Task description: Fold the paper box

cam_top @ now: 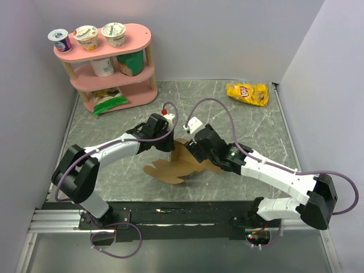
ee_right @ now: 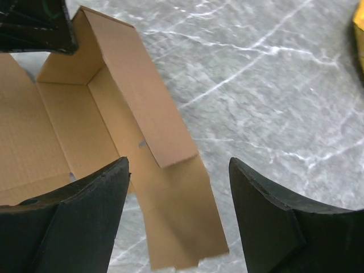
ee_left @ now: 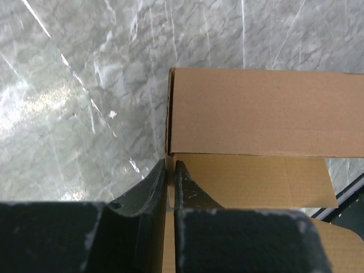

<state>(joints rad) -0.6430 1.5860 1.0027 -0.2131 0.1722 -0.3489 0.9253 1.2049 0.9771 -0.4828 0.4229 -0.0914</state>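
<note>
Paper box [cam_top: 165, 169] sits near the centre of the marble table [cam_top: 256, 131], partly folded: one wall stands upright and the rounded flaps lie flat toward 6 o'clock. On my left wrist feed the left gripper [ee_left: 170, 182] is pinched together on the corner edge of the upright wall, with the thin card sandwiched between its fingers [ee_left: 151, 190]. The folded panel runs off toward 3 o'clock in that view. On my right wrist feed the right gripper [ee_right: 179, 196] is spread wide and grips nothing. It hangs over a loose side flap, with the open inside of the box at its 10 o'clock. Whether either finger touches the card, I cannot tell. Overhead, a yellow chip bag [cam_top: 247, 94] lies at 1 o'clock, well apart from the box. A pink shelf [cam_top: 108, 57] carrying yogurt cups [cam_top: 86, 35] stands at 11 o'clock.
</note>
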